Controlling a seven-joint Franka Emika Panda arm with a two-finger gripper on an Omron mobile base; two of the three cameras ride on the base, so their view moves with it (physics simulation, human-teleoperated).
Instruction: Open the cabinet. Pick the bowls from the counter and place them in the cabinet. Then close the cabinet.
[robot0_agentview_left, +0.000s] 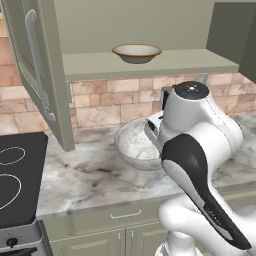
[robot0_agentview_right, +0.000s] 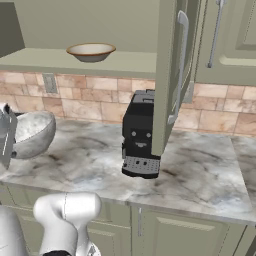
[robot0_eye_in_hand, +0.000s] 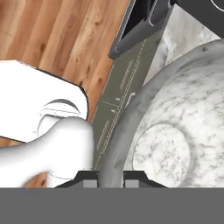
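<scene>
Cabinet (robot0_agentview_left: 150, 30): both doors swung wide, left door (robot0_agentview_left: 40, 75) with its long silver handle hanging out over the stove end, right door (robot0_agentview_right: 172, 75) edge-on in the right base view; opening step judged done.
Pale shelf (robot0_agentview_left: 190, 61): carries one bowl, otherwise bare toward the right end.
Tan bowl (robot0_agentview_left: 136, 52): upright on the shelf, roughly mid-width, brown rim and cream inside facing up; counted as placed.
Speckled bowl (robot0_agentview_left: 136, 145): tipped on its side over the worktop (robot0_agentview_left: 85, 172), mouth turned toward the left base camera, close against the hand; cannot tell whether its lower edge touches the marble or hangs just above it.
Pincer (robot0_eye_in_hand: 110, 177): narrow, tips pinched on the speckled bowl's rim, one tip inside the wall and one outside, as seen from the hand.
Progress: about halfway by judgement; cabinet opened, first bowl stowed, second bowl gripped but low at worktop level.
Left to do: raise the speckled bowl to the shelf, set it beside the tan bowl, let go, then swing both doors closed.
Coffee machine (robot0_agentview_right: 141, 135): black, standing on the worktop under the right door, well apart from the bowl.
Stovetop (robot0_agentview_left: 17, 177): black, at the worktop's left end, below the left door.
Risk: thin rim pinch on a tilted bowl, likely to swing or slip on the lift.
</scene>
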